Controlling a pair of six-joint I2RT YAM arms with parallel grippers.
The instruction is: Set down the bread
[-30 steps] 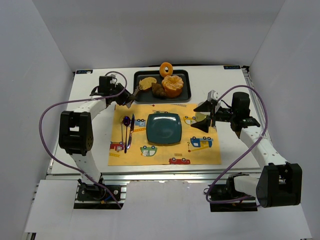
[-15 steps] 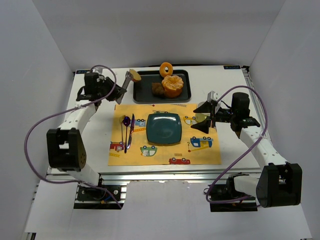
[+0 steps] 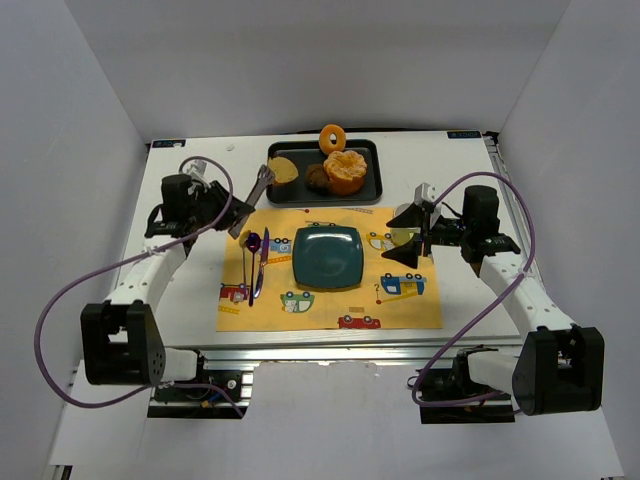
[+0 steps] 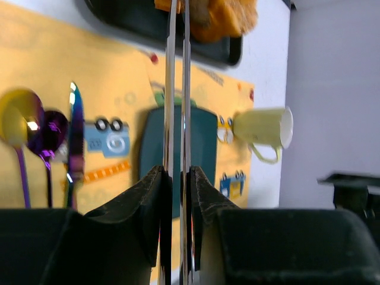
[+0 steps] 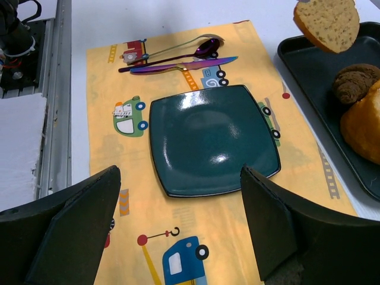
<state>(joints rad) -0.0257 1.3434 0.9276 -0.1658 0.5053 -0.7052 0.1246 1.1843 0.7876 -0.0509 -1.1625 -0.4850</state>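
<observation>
— Bread [image 3: 285, 170] first: where is it?

— Pinched at the end of the metal tongs [image 4: 186, 89], over the left end of the black tray [image 3: 290, 195]. From the square plate [image 3: 327, 256] it sits at about 11 o'clock. In the right wrist view the slice is tilted and looks lifted off the tray.

— And who holds the tongs?

— The left tool [image 3: 236, 210]. Its fingers are clamped on the two blades, which run straight up between them in the left wrist view.

— The right tool [image 3: 408, 236]?

— Spread wide, gripping nothing. It hovers at the plate's 3 o'clock, over the right part of the placemat [image 3: 330, 310], where a pale yellow cup [image 4: 264, 127] also sits.

— Describe the surface.

— A white tabletop [image 3: 440, 160], with the yellow placemat, printed with cartoon cars and trains, laid across its middle. The dark teal plate lies in the centre of the mat. Purple cutlery [image 3: 257, 262] lies side by side at the plate's 9 o'clock. The tray is at 12 o'clock, just beyond the mat's far edge.

— What else is on the tray?

— A dark brown pastry [image 3: 317, 178], touching an orange lump [image 3: 346, 172] at its 3 o'clock, and a ring donut [image 3: 333, 137] at the far rim.

— The room?

— Plain pale walls [image 3: 300, 70] close the tabletop in at 9, 12 and 3 o'clock.
</observation>
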